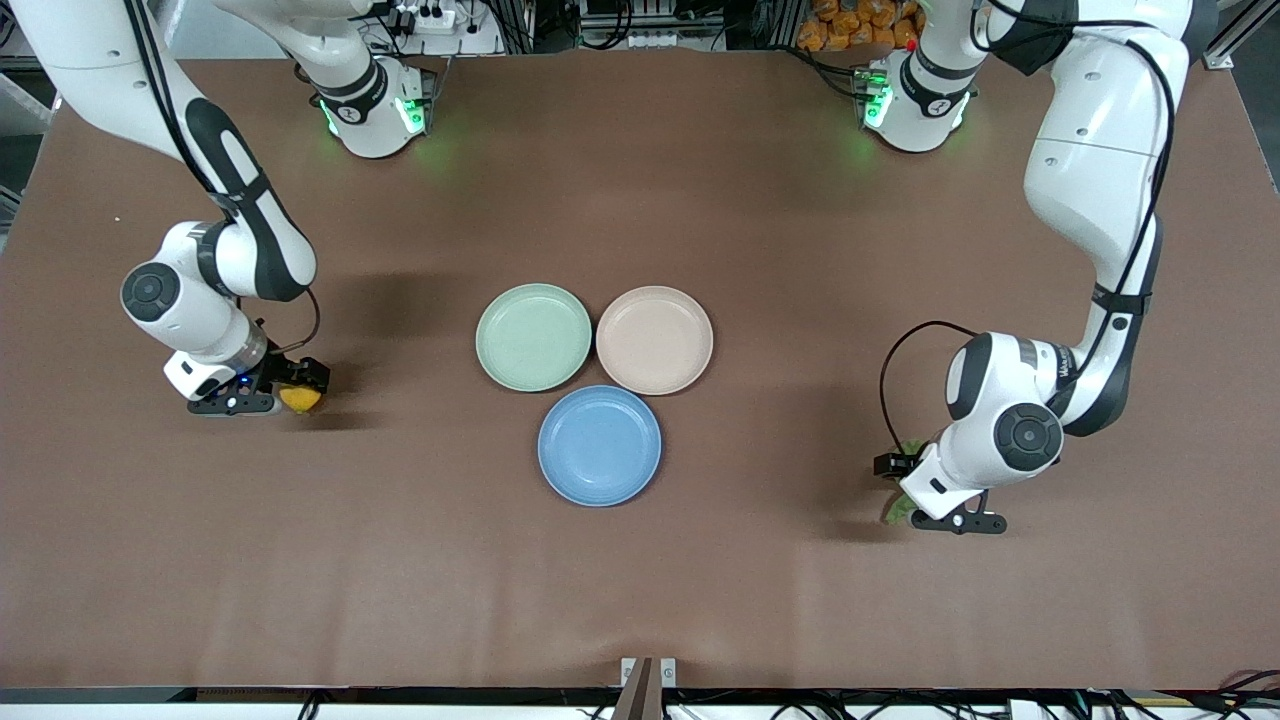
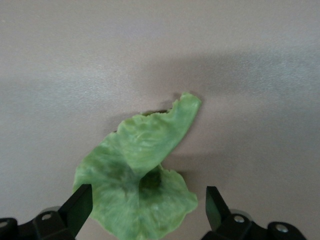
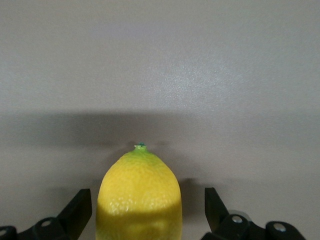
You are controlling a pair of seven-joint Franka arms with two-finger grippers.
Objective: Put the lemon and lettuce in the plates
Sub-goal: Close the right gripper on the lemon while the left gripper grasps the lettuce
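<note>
Three round plates clustered at the middle of the front view, all bare inside. Pale mint-green plate (image 1: 534,336) and beige-pink plate (image 1: 654,339) side by side, rims just about touching; blue plate (image 1: 599,445) lower in the frame, tucked under the gap between the two, close against both. Nothing lying in any of them. Brown bench (image 1: 640,580) otherwise carrying only the two task items, each well apart from the plates.

At the left middle of the front view, right gripper (image 1: 290,390) down at the bench with the lemon (image 1: 300,399) between its fingers. In the right wrist view, lemon (image 3: 140,197) sitting at the bottom centre of the frame, green-tipped point up, black fingers (image 3: 80,207) standing wide on either side with a clear gap to the yellow skin on each flank. Open, straddling the fruit, not clamped on it. Lemon resting on the bench, toward the right arm's end.

At the lower right of the front view, left gripper (image 1: 898,490) low over the lettuce (image 1: 897,508), of which only a green sliver peeks out from under the wrist. In the left wrist view, lettuce (image 2: 137,180) spread across the bottom centre of the frame, one curled lobe rising toward the middle; fingers (image 2: 80,205) spread wide, leaf between them, one edge reaching that finger, the other finger standing clear. Open, nothing held. Leaf flat on the bench toward the left arm's end.
</note>
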